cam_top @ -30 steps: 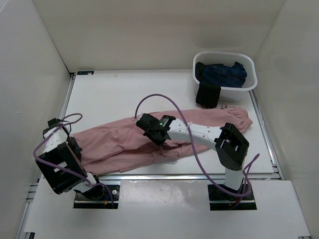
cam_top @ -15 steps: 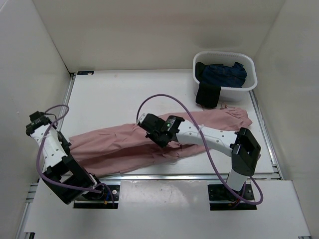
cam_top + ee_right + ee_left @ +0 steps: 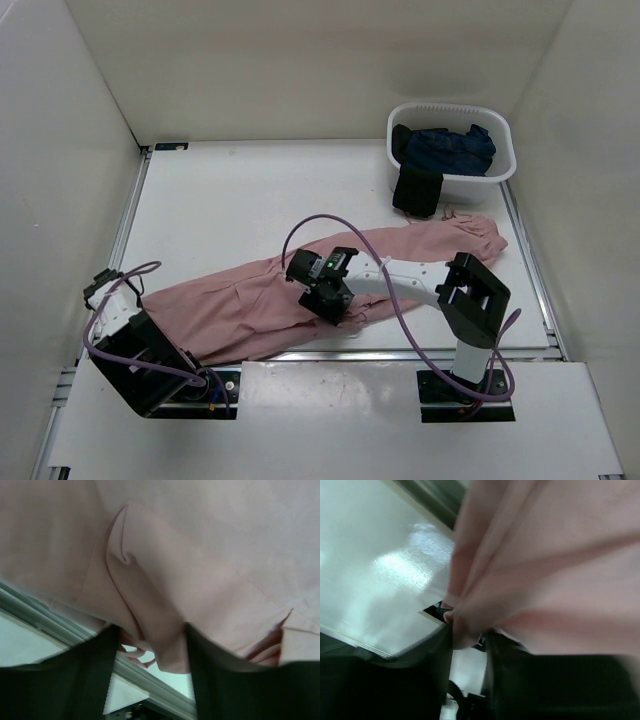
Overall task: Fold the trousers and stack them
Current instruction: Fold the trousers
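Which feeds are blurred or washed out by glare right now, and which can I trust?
Top external: sharp and evenly lit, trousers clearly outlined. Left wrist: blurred throughout, with a bright glare patch on the table. Right wrist: cloth very close and slightly soft, fingers dark with no detail.

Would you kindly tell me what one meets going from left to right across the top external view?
Left arm → right gripper → white basket. The pink trousers span most of that width, so they have no single place.

Overhead rear view, wrist cameras close on trousers (image 3: 545, 555)
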